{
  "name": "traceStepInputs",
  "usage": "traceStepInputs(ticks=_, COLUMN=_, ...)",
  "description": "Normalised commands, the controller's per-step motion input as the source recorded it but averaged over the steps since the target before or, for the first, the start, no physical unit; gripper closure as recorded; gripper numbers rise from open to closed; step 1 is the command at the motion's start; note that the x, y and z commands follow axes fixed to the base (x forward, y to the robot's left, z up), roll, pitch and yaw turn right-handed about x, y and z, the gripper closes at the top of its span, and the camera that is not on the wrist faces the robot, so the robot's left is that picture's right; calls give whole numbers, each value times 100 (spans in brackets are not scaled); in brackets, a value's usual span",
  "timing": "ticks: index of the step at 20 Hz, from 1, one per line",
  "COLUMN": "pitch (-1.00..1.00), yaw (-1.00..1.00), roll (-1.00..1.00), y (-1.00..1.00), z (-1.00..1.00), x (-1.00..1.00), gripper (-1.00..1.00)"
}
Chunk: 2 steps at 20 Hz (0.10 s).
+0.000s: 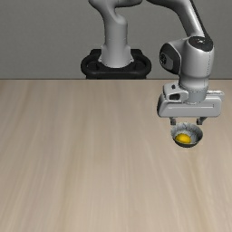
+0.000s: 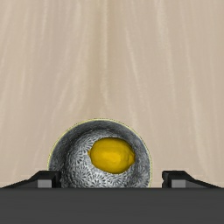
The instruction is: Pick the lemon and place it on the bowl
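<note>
Closest to you in the wrist view, your robot's two-finger gripper (image 2: 112,181) is released: its dark fingertips (image 2: 44,180) stand wide apart, one on each side, and grip nothing. Just beneath them sits the small grey speckled bowl with a pale rim (image 2: 74,157), and the round yellow lemon (image 2: 113,155) lies inside it, near the middle, free of both fingers. Around the bowl spreads the pale wooden table (image 2: 112,61).

In the exterior view you see the gripper (image 1: 189,128) hanging straight over the bowl (image 1: 188,144) near the exterior view's right, with the lemon (image 1: 186,139) showing inside. Whether the fingers touch the rim cannot be told. Farther back, the grey-white arm (image 1: 192,56) curves up and over to the black base (image 1: 116,65) at the table's (image 1: 72,154) far edge.
</note>
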Motion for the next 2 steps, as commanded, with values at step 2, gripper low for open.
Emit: traceStepInputs(ticks=2, pitch=0, yaw=0, roll=0, y=0, z=0, x=0, gripper=-100)
